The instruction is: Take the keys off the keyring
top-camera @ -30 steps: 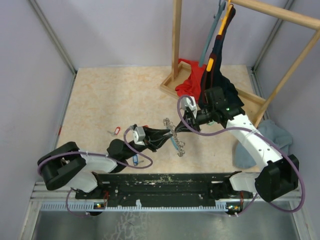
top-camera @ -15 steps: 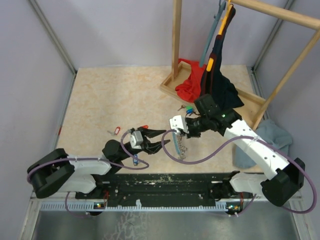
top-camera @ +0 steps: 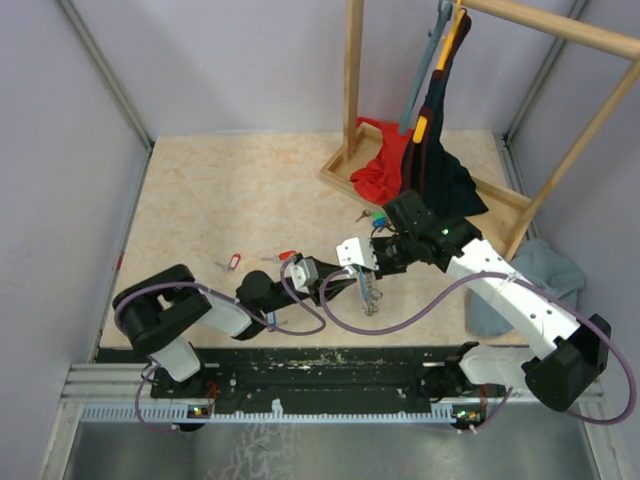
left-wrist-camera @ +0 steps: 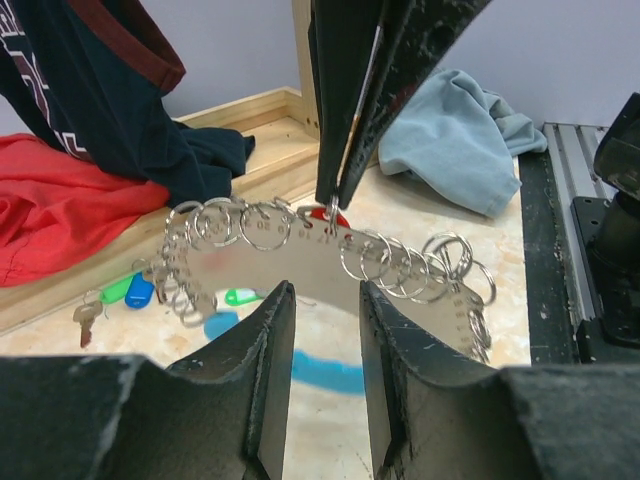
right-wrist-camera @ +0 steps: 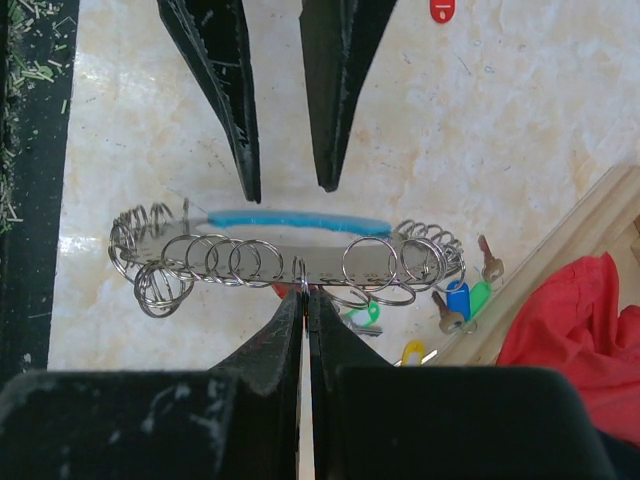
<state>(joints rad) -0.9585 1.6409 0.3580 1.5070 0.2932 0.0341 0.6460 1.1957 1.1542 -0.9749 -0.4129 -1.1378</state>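
Keyring (right-wrist-camera: 250, 258) hanging crosswise from right gripper (right-wrist-camera: 303, 292), whose fingers are pinching one ring; light-blue sleeve (right-wrist-camera: 300, 218) running along side toward left gripper (left-wrist-camera: 322, 300). Left gripper facing chain, fingers narrowly parted, gripping nothing, tips stopping just short of it.

Loose keys (right-wrist-camera: 458, 298) with blue, green and yellow tags lying beside right gripper, near wooden rack base (right-wrist-camera: 578, 242). Red-tagged key (right-wrist-camera: 445, 10) lying beside left gripper.

Red cloth (left-wrist-camera: 60, 210) and dark garment (left-wrist-camera: 130, 120) crowding rack beyond right gripper. Print on garment showing only partly, unreadable.
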